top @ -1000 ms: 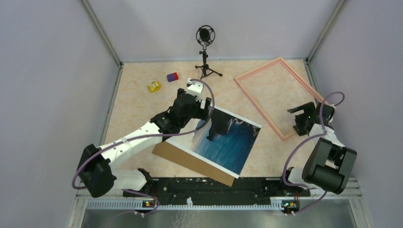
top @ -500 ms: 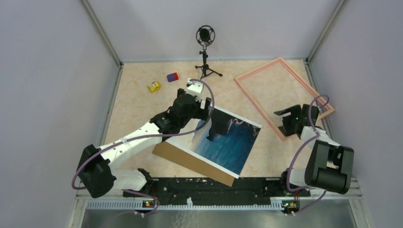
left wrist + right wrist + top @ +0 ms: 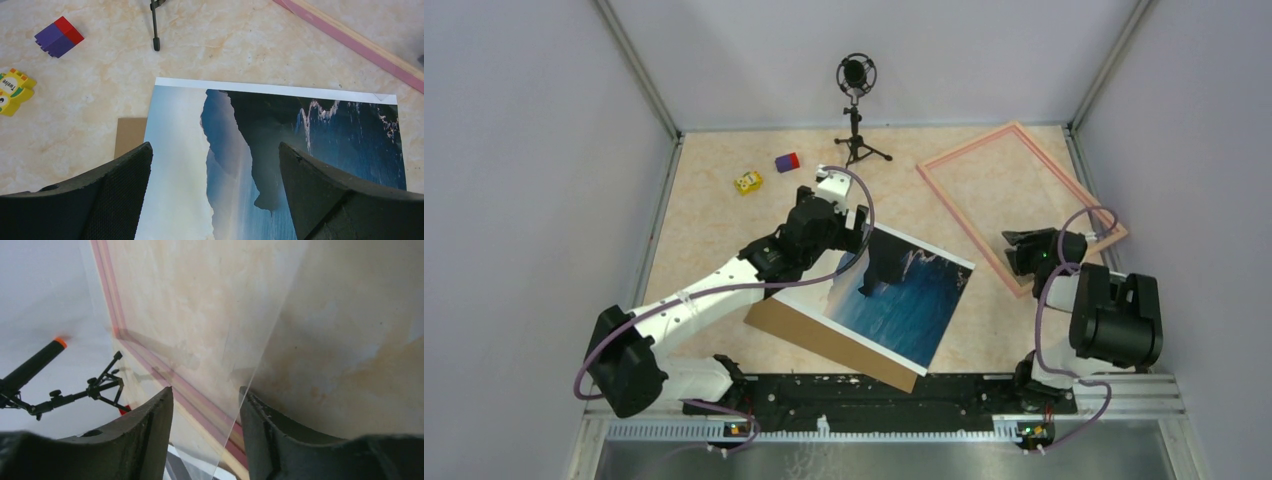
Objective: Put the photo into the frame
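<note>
**Left gripper.** The left gripper (image 3: 214, 150) was released, with its fingers spread wide. It hung above the upper left corner of the photo (image 3: 904, 295), and nothing lay between the pads. In the left wrist view the photo's white top edge ran across the middle of the picture, with bare table (image 3: 724, 220) above it.

**Photo.** The photo lay at the centre of the top view on a brown backing board (image 3: 824, 340). The board stuck out past the photo's left and lower edges. The board's near corner lay close to the arm bases at the bottom of the picture.

**Right gripper.** The right gripper (image 3: 205, 390) sat at the lower corner of the frame (image 3: 969, 146). Its fingers were partly closed. The frame's pink rail (image 3: 106, 285) ran between them, along with what appeared to be the edge of a clear pane (image 3: 210, 340). The views did not show whether the pads were clamped on the rail.

**Frame.** The frame lay at an angle in the upper right of the top view. Its right corner was close to the right wall, and its interior showed the table surface.

**Clearances.**
- A strip of open table separated the frame's left rail from the photo's right edge.
- A microphone stand (image 3: 856, 110) stood at the upper centre, its foot close to the frame's left corner.
- A yellow block (image 3: 747, 182) and a purple-and-red block (image 3: 786, 162) lay at the upper left, apart from the photo.
</note>
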Controlling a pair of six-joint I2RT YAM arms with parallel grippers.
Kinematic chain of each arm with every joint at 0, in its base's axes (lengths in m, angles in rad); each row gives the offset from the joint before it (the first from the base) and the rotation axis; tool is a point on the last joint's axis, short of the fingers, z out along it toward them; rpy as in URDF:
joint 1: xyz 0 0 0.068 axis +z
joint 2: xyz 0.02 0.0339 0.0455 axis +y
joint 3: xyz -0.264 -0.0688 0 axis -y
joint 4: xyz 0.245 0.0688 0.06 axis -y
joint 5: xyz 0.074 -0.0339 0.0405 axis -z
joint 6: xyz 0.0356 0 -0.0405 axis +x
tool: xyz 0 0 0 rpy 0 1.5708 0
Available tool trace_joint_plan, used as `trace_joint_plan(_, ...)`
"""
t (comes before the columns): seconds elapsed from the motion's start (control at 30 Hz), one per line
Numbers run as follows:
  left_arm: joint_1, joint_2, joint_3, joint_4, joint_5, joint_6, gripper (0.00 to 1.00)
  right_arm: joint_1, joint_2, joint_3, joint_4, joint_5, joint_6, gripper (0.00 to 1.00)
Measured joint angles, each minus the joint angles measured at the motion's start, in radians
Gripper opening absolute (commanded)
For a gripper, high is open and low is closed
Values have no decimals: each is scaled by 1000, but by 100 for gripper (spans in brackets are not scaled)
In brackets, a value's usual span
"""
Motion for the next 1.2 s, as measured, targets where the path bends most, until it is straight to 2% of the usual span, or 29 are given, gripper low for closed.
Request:
trace_joint_plan(0.07,0,-3,0,0,0,0,99,0,50,-24,117,6,9,29)
trace_joint_plan(0.13,0,-3,0,0,0,0,99,0,101,-51,229,14,24,11)
trace_joint_plan(0.17,0,-3,0,0,0,0,99,0,124,-61,280,19,32,5)
trace_joint_plan(0.23,0,-3,0,0,-1,0,99,0,164,-68,367,27,60,0)
trace_joint_plan(0.37,0,-3,0,0,-8,0,99,-12,135,-61,389,25,69,0)
trace_joint_plan(0.47,0,-3,0,0,-11,1,99,-45,47,-45,303,-5,32,0)
trace_joint_plan(0.6,0,-3,0,0,-11,1,99,-180,-31,29,164,-148,-57,0)
trace_joint_plan(0.73,0,-3,0,0,-11,2,99,-306,-14,142,21,-324,-155,0)
trace_joint_plan(0.97,0,-3,0,0,-12,6,99,-396,124,272,-149,-596,-256,0)
trace_joint_plan(1.2,-1,-3,0,0,-15,16,99,-471,111,377,-462,-604,-456,0)
